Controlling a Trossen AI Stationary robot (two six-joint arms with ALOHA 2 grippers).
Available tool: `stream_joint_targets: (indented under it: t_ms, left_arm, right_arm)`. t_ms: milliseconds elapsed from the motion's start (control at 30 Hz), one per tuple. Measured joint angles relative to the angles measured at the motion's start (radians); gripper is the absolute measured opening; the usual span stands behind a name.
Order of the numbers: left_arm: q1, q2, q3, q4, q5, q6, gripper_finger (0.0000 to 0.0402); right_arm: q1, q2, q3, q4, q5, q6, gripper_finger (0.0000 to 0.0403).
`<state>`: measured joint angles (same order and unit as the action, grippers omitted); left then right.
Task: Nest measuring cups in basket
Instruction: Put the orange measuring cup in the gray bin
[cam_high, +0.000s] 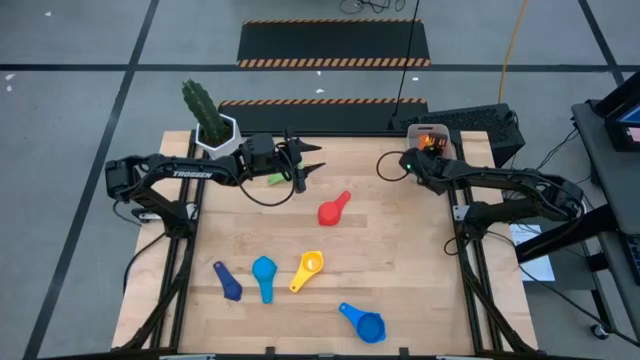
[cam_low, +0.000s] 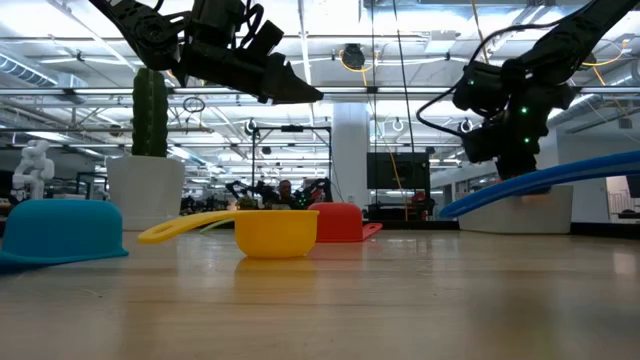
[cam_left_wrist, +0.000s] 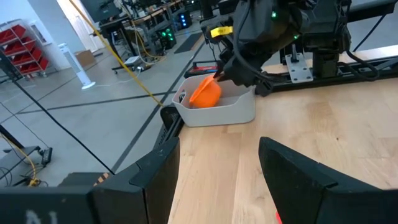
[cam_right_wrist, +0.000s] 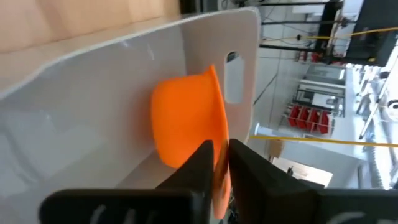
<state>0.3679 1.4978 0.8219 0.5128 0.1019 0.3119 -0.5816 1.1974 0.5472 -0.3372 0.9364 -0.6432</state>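
Note:
The orange cup (cam_right_wrist: 186, 121) is inside the grey-blue basket (cam_left_wrist: 233, 107), held by my right gripper (cam_right_wrist: 219, 163) at the table's far right (cam_high: 425, 152). My left gripper (cam_high: 303, 165) is open and raised above the table's far middle (cam_low: 285, 82), just right of the green cup (cam_high: 272, 180), which lies on the wood. The red cup (cam_high: 333, 208) lies mid-table. The yellow cup (cam_high: 307, 270), light blue cup (cam_high: 264, 276), dark blue cup (cam_high: 227, 281) and blue cup (cam_high: 363, 321) lie near the near edge. My right gripper pinches the orange cup's flat handle (cam_right_wrist: 219, 186) between its two fingers, coming down into the basket from above. The cup is tipped on its side, its bowl (cam_left_wrist: 205, 94) below the fingers, inside the basket walls. Whether the bowl touches the basket floor cannot be told.
A white hexagonal pot with a cactus (cam_high: 213, 128) stands at the far left corner, beside the left arm. Bare wood lies between the red cup and the basket. In the low view the blue cup's handle (cam_low: 540, 185) crosses close in front of the camera.

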Motion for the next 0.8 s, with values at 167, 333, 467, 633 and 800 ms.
stream_joint_targets:
  t_ms: [167, 333, 467, 633, 800]
  left_arm:
    - [0.0, 0.0, 0.0, 0.0, 0.0, 0.0, 0.0223]
    - [0.0, 0.0, 0.0, 0.0, 0.0, -0.001, 0.0223]
    - [0.0, 0.0, 0.0, 0.0, 0.0, -0.006, 0.0223]
    - [0.0, 0.0, 0.0, -0.001, 0.0, -0.026, 0.0223]
    - [0.0, 0.0, 0.0, -0.006, 0.0, -0.027, 0.0223]
  right_arm:
    - [0.0, 0.0, 0.0, -0.022, -0.035, 0.064, 0.0092]
    - [0.001, 0.0, 0.0, -0.034, -0.095, 0.104, 0.0131]
    - [0.001, 0.0, 0.0, -0.043, -0.104, 0.131, 0.0148]
    - [0.001, 0.0, 0.0, -0.037, -0.104, 0.135, 0.016]
    - [0.001, -0.002, 0.0, -0.032, -0.128, 0.137, 0.0173]
